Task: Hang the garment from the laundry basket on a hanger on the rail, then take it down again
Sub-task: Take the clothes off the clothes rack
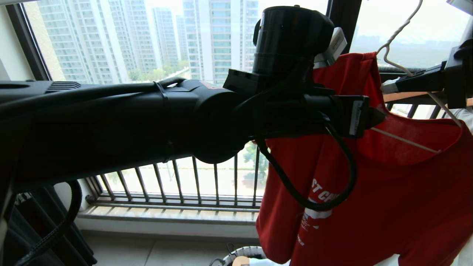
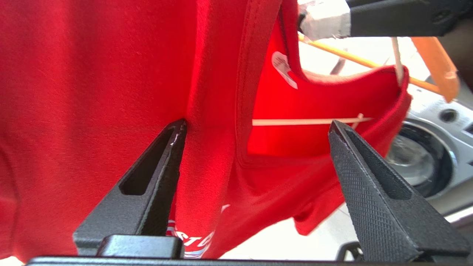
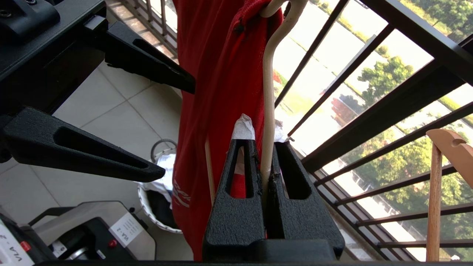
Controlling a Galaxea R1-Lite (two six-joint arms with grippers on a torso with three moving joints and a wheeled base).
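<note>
At three o'clock, right gripper (image 3: pixel 268 166) clamps the hanger (image 3: pixel 268 111). Left gripper (image 2: pixel 255 125) stands released beside the garment (image 1: pixel 369 207). Fabric limp, light; grip collar.

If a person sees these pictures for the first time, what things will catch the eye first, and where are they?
First comes the red garment, hanging in front of the barred window railing at the right of the head view. Next is the left tool, open, its fingers on either side of a fold of the shirt near the neckline. The right tool is shut on the thin white hanger that carries the shirt.
</note>
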